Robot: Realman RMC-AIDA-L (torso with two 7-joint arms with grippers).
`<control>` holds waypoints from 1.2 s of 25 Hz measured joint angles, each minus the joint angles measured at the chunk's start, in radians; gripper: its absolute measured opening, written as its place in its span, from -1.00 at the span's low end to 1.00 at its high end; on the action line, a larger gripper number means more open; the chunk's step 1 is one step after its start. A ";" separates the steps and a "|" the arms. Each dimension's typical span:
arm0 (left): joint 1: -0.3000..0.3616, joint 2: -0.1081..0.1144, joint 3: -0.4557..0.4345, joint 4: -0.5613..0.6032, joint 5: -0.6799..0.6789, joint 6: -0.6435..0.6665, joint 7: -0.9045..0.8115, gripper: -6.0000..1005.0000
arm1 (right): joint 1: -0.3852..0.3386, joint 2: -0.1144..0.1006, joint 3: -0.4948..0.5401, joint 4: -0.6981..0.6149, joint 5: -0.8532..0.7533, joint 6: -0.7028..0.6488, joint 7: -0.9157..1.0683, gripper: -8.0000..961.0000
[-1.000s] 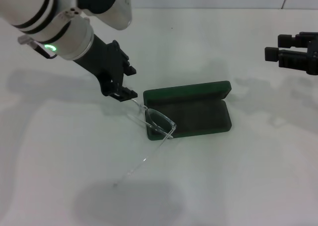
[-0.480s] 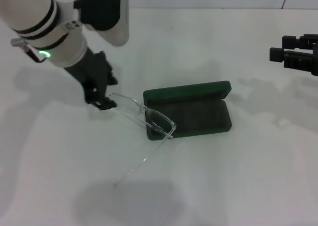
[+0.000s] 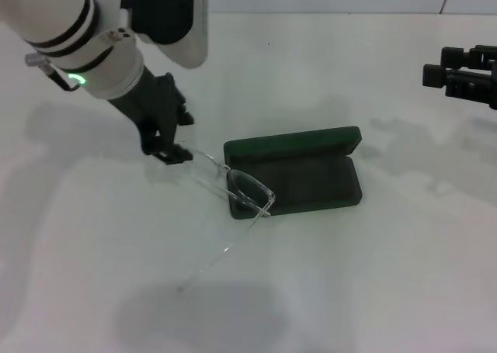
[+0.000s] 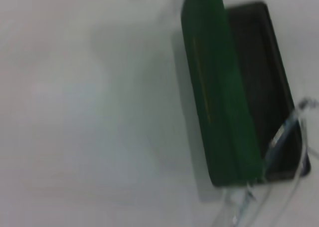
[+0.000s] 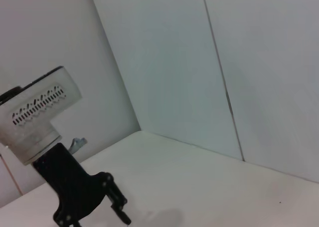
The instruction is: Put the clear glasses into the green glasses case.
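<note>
**One lens over the case edge**

Head view: the clear glasses straddle the open green glasses case's left end on the counter. The left hand hovers beside them, fingers part open, empty; the right hand, aperture unclear, is parked far right.

Left wrist view: case lid upright, glasses at its end.

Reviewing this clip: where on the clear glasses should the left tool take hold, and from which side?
Probably the temple arm of the clear glasses that reaches out past the green glasses case end toward the left tool, approached from the robot's left. The front leans on the case rim, harder to pinch.
</note>
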State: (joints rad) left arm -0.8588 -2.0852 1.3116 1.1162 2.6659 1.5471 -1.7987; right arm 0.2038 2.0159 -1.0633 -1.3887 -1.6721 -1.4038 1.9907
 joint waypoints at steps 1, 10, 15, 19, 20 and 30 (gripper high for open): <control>-0.002 0.000 0.000 0.000 -0.008 -0.011 0.003 0.10 | 0.001 0.000 0.000 0.000 0.000 0.000 0.000 0.04; -0.029 -0.002 0.006 -0.076 -0.020 -0.048 0.012 0.10 | 0.006 0.000 0.031 0.057 0.019 -0.008 -0.035 0.04; -0.034 -0.005 0.006 -0.099 -0.023 -0.062 0.012 0.10 | 0.014 -0.001 0.053 0.094 0.041 -0.020 -0.059 0.04; -0.042 -0.006 0.008 -0.126 -0.037 -0.080 0.014 0.10 | 0.018 -0.002 0.055 0.103 0.042 -0.023 -0.066 0.04; -0.045 -0.006 0.008 -0.134 -0.041 -0.085 0.016 0.10 | 0.019 -0.002 0.055 0.104 0.042 -0.023 -0.068 0.04; -0.056 -0.007 0.009 -0.208 -0.053 -0.136 0.038 0.09 | 0.019 -0.002 0.065 0.122 0.042 -0.030 -0.078 0.03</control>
State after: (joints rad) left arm -0.9147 -2.0924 1.3207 0.9085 2.6125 1.4113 -1.7606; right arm 0.2230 2.0140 -0.9987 -1.2668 -1.6305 -1.4341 1.9129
